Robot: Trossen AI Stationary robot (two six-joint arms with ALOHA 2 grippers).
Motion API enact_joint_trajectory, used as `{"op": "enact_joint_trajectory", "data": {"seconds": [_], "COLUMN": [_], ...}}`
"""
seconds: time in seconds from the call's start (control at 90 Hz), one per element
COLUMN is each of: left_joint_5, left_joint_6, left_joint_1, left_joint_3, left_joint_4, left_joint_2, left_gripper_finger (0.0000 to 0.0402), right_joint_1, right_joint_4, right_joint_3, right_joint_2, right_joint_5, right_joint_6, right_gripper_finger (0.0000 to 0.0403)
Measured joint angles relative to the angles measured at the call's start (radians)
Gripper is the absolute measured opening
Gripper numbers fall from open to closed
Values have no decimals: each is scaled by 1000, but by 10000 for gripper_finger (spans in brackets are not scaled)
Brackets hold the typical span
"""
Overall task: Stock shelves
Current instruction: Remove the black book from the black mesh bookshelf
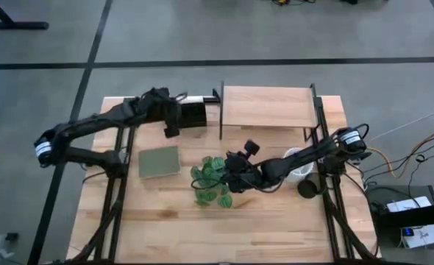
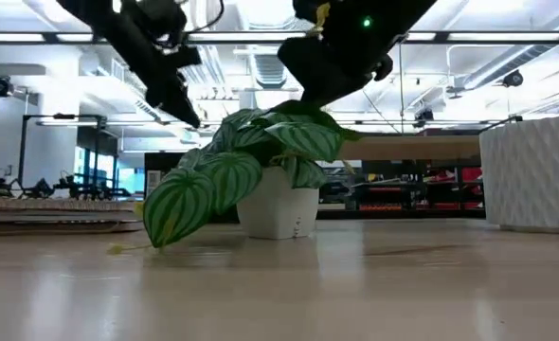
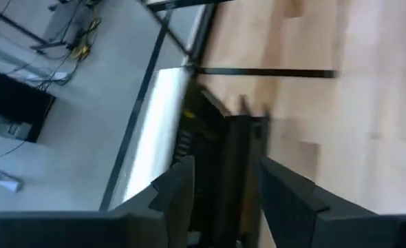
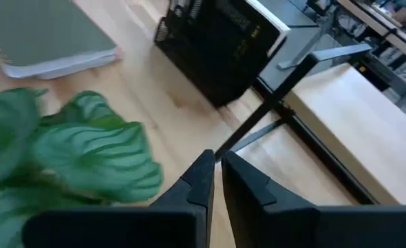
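Note:
The shelves point(image 1: 267, 107), a black metal frame with a pale board, stand at the table's far middle. A black slatted rack point(image 1: 195, 112) stands just left of them. My left gripper point(image 1: 174, 126) is at the rack's left end, open, with a dark wall of the rack point(image 3: 220, 145) between its fingers. A green striped-leaf plant point(image 1: 211, 182) stands upright on the table in a white pot point(image 2: 278, 210). My right gripper point(image 4: 217, 180) hovers shut just above the leaves point(image 2: 289, 137), with nothing visible between its fingers. My left gripper has one finger point(image 3: 179, 196) on each side of the rack's dark wall. The view is blurred, so I cannot tell whether the fingers touch it.
A green notebook point(image 1: 159, 162) lies left of the plant. A white ribbed container point(image 1: 299, 165) and a dark round object point(image 1: 307, 188) sit under the right arm. The near half of the table is bare wood.

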Motion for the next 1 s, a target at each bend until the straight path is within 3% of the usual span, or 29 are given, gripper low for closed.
{"op": "enact_joint_trajectory", "data": {"seconds": [0.256,0.4,1.0], "left_joint_5": [121,130,141], "left_joint_6": [15,47,54], "left_joint_1": [108,138,169], "left_joint_3": [58,80,77], "left_joint_4": [-11,-9,-86], "left_joint_2": [138,188,204], "left_gripper_finger": [155,156,111], "right_joint_1": [22,22,-12], "right_joint_4": [1,1,1], "right_joint_3": [0,0,0], "right_joint_2": [-1,-2,-2], "right_joint_5": [0,0,1], "right_joint_6": [6,-21,-64], "right_gripper_finger": [14,14,14]}}
